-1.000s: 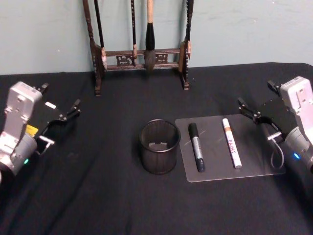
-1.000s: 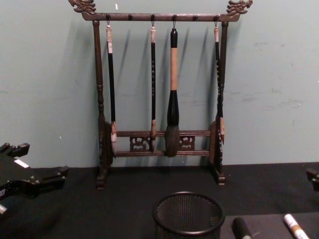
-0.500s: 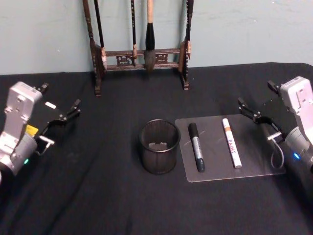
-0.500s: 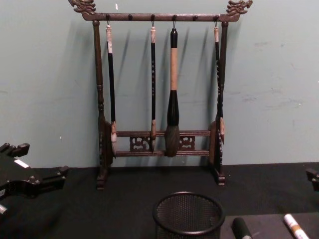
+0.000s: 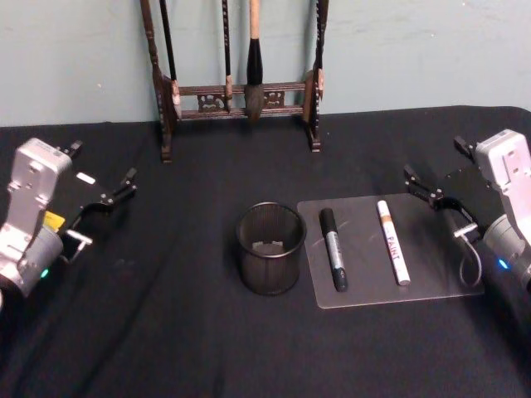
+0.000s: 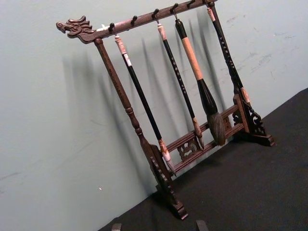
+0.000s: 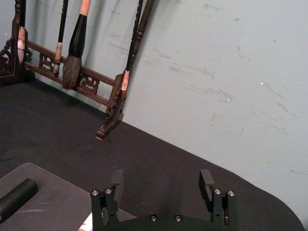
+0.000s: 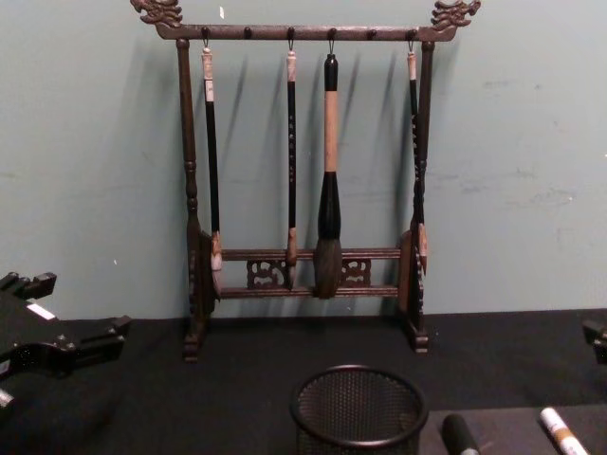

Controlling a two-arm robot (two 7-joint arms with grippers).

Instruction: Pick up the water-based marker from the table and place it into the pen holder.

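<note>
Pen holder point(image 5: 270, 249): round black wire mesh, centre.
Markers: black marker point(image 5: 333, 249), white marker point(image 5: 392, 242), side by side on smooth mat point(image 5: 448, 265), right of holder.
Grippers: left gripper point(image 5: 104, 170), right gripper point(image 5: 438, 162), fingers splayed, at opposite sides.

A tall dark wooden brush rack point(image 8: 189, 190) with carved ends stands at the far side of the black-covered table point(image 8: 190, 398), right up against a pale green wall point(image 8: 95, 142). Four brushes hang from its top bar, and the thick brush point(image 8: 329, 209), third from the left, is the bulkiest. Nearer, in the middle, sits the pen holder point(image 8: 358, 409), its mesh cut off below. Just right of it lies the end of a black marker point(image 8: 460, 436), and farther right the tip of a white marker point(image 8: 561, 431), both on a grey mat point(image 8: 507, 431). The left gripper point(image 8: 85, 303) reaches in from the left edge, fingers spread apart. A dark bit of the right gripper point(image 8: 597, 338) pokes in at the right edge.
</note>
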